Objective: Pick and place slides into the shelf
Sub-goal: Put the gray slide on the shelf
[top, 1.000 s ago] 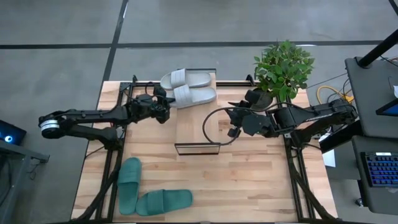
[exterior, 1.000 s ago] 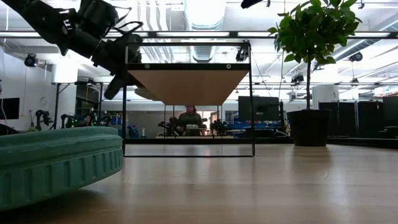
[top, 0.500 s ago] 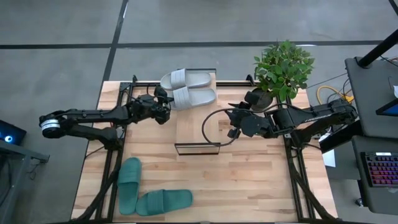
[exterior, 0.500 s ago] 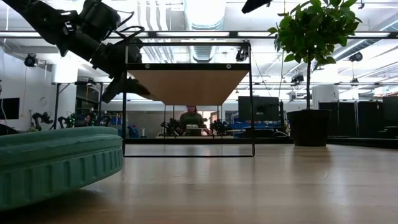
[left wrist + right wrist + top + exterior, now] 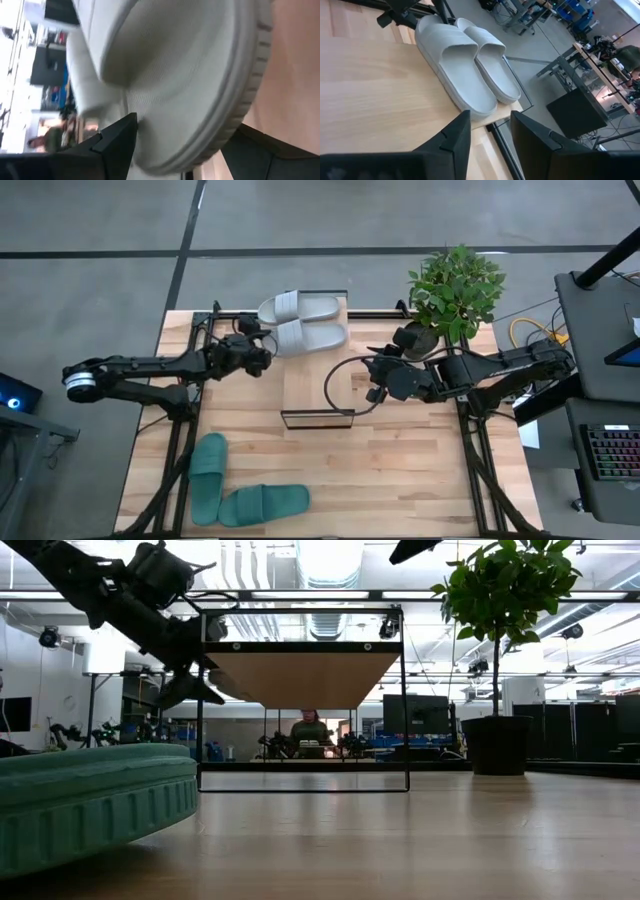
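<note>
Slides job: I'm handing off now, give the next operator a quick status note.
Left gripper: open, at the toe of the nearer white slide, just let go.
Right gripper: partly open, empty, waiting beside the shelf.
Done: both white slides lie side by side on the shelf's far end; second white slide.
Left: two green slides on the table's near left.

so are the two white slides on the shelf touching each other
Touching. The right wrist view shows the nearer white slide pressed side by side against the farther white slide on the shelf, with no gap along their inner edges.

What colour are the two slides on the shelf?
Pale grey-white slides, clearest in the right wrist view.
</note>
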Robot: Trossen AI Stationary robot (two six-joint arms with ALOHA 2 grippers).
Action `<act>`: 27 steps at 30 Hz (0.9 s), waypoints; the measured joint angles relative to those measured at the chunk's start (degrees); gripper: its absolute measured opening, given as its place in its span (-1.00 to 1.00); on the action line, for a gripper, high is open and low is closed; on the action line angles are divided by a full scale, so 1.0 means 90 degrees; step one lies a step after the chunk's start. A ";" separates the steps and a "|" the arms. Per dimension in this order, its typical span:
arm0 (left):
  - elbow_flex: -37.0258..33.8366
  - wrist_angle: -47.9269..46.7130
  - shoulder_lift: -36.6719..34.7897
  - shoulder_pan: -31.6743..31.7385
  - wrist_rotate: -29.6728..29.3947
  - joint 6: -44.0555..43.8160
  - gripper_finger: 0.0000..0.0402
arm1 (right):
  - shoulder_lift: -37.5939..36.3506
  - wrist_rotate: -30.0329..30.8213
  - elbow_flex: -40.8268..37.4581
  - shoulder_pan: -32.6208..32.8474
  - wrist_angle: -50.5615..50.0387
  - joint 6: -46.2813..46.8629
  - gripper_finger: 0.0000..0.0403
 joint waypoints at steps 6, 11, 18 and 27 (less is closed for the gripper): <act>0.0000 -0.0181 -0.0085 -0.0038 -0.0278 -0.0010 0.23 | 0.0000 0.0000 -0.0004 0.0000 -0.0047 -0.0057 -0.36; 0.0065 -0.0146 -0.0103 -0.0127 -0.0283 -0.0002 0.23 | 0.0000 0.0000 -0.0004 0.0000 -0.0042 -0.0063 -0.38; 0.0155 -0.0148 -0.0243 -0.0131 -0.0297 0.0002 0.23 | 0.0000 0.0001 -0.0004 0.0000 -0.0043 -0.0064 -0.35; 0.0114 -0.0392 -0.0651 -0.0131 -0.0906 0.0010 0.23 | 0.0000 0.0000 -0.0004 0.0000 -0.0045 -0.0133 -0.39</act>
